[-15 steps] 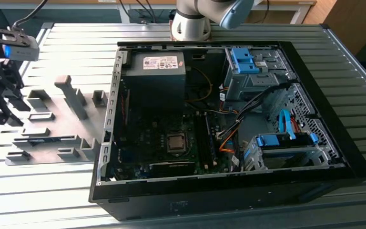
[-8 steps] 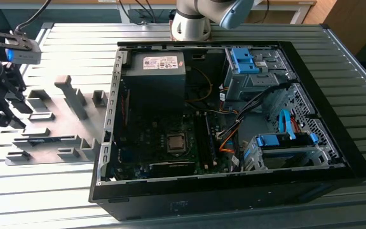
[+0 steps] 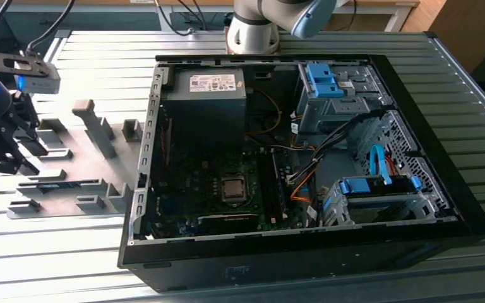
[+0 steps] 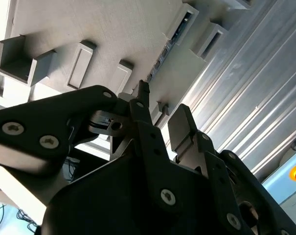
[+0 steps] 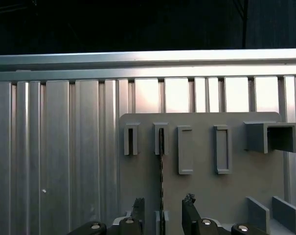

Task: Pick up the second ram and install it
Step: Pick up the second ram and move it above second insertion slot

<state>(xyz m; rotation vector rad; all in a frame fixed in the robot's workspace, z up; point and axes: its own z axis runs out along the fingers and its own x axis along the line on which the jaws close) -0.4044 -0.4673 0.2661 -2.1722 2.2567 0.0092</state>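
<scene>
The second ram (image 5: 161,166) stands on edge in the slots of a grey holder plate (image 5: 201,191), so I see it as a thin dark strip. It also runs along the plate in the second wrist view (image 4: 168,44). My gripper (image 5: 162,215) is open just above it, one black finger (image 5: 138,210) on each side of the strip, neither touching it. The two fingertips (image 4: 140,105) point at the stick's near end. In the exterior view my gripper (image 3: 5,161) hangs over the plate (image 3: 83,151) at the exterior view's left, beside the open computer case (image 3: 302,240).
Grey bracket blocks (image 3: 99,129) rise from the holder plate. The case lies open with its motherboard (image 3: 225,189), power supply (image 3: 209,95), blue drive latches (image 3: 323,79) and loose cables (image 3: 377,167). The arm's base (image 3: 255,31) stands behind the case on the slatted aluminium table (image 3: 57,252).
</scene>
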